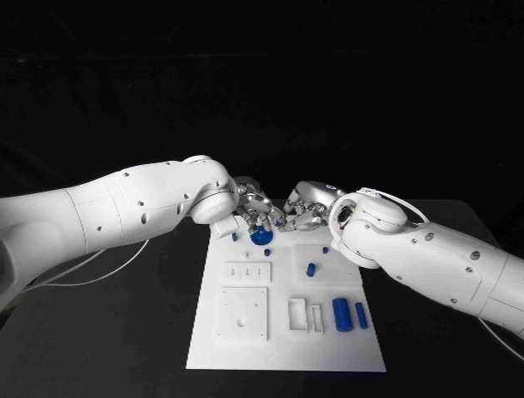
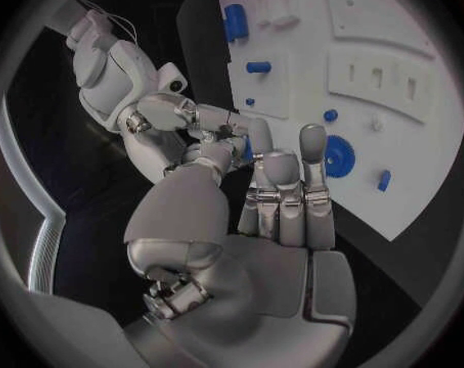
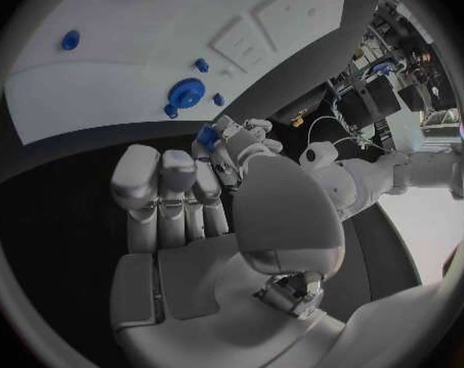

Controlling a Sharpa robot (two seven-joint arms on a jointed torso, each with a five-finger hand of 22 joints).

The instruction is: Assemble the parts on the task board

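Note:
The white task board (image 1: 286, 348) lies in the middle of the table. Both hands meet over its far end. My left hand (image 1: 253, 207) pinches a small blue part (image 3: 206, 133) between thumb and a finger; the same part (image 2: 247, 149) peeks out behind its fingers. My right hand (image 1: 310, 207) faces it closely, fingers (image 3: 165, 188) straight and the blue part still between their tips. Just below the hands a blue gear (image 1: 262, 236) sits on the board. Small blue pegs (image 1: 310, 268) dot the board's middle, and two blue cylinders (image 1: 342, 313) lie at its near right.
White raised blocks (image 1: 245, 313) and slotted plates (image 1: 248, 272) take up the board's left half. Both forearms (image 1: 441, 261) cross above the black table (image 1: 131, 332) on either side of the board. Thin cables (image 1: 94, 269) trail from the left arm.

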